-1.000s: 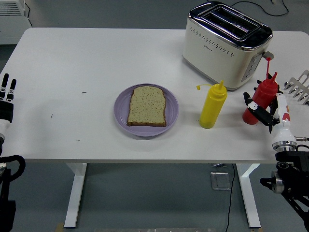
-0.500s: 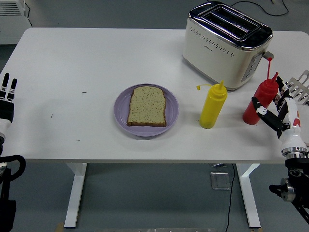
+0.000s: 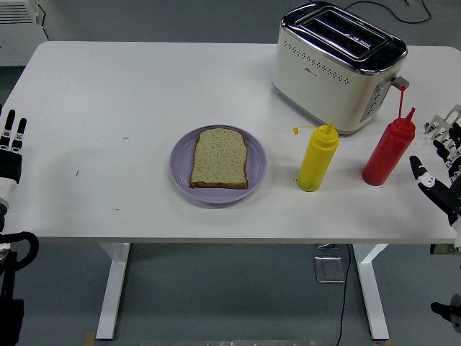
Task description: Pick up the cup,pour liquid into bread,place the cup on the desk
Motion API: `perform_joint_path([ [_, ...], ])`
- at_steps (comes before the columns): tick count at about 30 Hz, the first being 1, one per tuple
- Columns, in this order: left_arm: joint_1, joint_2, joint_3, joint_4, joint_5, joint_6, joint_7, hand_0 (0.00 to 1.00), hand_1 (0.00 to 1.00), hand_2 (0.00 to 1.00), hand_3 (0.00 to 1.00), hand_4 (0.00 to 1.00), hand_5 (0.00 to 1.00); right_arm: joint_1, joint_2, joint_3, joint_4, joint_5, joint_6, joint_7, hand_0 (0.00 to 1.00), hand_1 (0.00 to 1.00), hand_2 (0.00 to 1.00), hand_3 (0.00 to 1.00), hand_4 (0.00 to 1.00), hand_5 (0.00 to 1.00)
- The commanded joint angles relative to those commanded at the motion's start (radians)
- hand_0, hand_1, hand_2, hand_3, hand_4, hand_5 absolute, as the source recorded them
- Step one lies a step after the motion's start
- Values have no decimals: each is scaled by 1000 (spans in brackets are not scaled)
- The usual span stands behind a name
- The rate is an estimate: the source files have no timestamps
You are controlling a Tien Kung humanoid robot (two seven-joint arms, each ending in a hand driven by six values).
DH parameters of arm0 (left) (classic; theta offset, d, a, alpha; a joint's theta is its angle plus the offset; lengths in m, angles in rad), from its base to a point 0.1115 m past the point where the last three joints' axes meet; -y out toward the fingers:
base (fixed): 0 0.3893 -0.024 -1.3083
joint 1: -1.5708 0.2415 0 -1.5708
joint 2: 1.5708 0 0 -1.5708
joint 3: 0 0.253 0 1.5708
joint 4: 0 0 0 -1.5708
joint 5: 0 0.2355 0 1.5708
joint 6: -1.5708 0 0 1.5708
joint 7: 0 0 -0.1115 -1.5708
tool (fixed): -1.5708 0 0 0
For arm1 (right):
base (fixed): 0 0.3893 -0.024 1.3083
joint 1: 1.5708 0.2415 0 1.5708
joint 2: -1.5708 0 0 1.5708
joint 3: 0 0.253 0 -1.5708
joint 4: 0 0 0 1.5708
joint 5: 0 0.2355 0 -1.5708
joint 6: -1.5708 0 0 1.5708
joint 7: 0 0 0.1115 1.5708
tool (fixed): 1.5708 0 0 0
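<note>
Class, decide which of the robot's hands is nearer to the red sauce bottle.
The right hand. It hangs open just right of the red bottle, not touching it. The left hand rests at the table's far left edge, well away.

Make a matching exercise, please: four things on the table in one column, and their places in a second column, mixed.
1. bread
2. yellow bottle
3. red bottle
4. toaster

A. at the far right of the table
B. on the purple plate
C. nearest the right hand
D. between the plate and the red bottle

Pairs: 1-B, 2-D, 3-C, 4-A
</note>
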Motion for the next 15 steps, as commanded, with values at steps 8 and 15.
perform_joint_path([
  [8,4,1,6,0,0,0,0,784,735,733,688,513,998,-34,23,185,94,160,87,10,884,826,920,931,820,301],
  [15,9,0,12,1,0,-1,0,783,735,733,688,513,998,-19,50,355,122,437,337,-52,840,791,846,848,780,477],
])
